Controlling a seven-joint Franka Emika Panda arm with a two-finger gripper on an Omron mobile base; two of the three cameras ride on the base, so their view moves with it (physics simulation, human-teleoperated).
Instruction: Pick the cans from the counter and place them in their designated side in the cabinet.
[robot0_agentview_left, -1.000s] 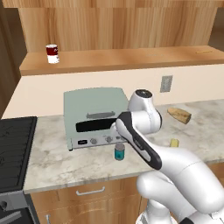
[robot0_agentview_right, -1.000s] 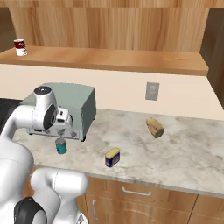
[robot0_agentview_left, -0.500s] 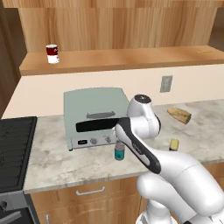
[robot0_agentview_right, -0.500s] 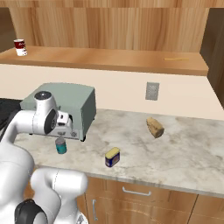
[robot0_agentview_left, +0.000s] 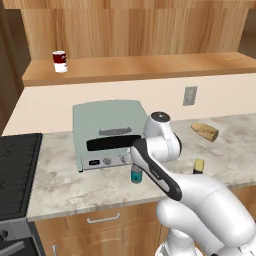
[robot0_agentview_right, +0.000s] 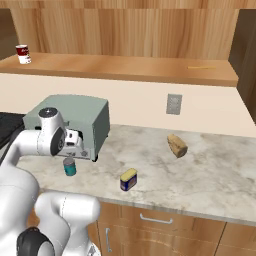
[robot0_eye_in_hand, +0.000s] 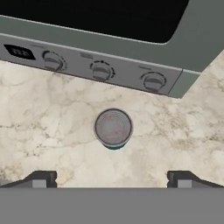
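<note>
Gripper (robot0_eye_in_hand: 112, 179) wide apart, above teal can (robot0_eye_in_hand: 113, 128), no contact.

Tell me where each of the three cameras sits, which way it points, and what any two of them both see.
Left base view: behind the arm's left, looking forward and down at the counter; white arm rises lower right.
Right base view: behind its right, same counter; arm rises lower left.
Hand view: on the hand, straight down on the teal can; open claw tips at bottom.
Shared: all three show the teal can and toaster oven; both base views show the dark blue can.
</note>
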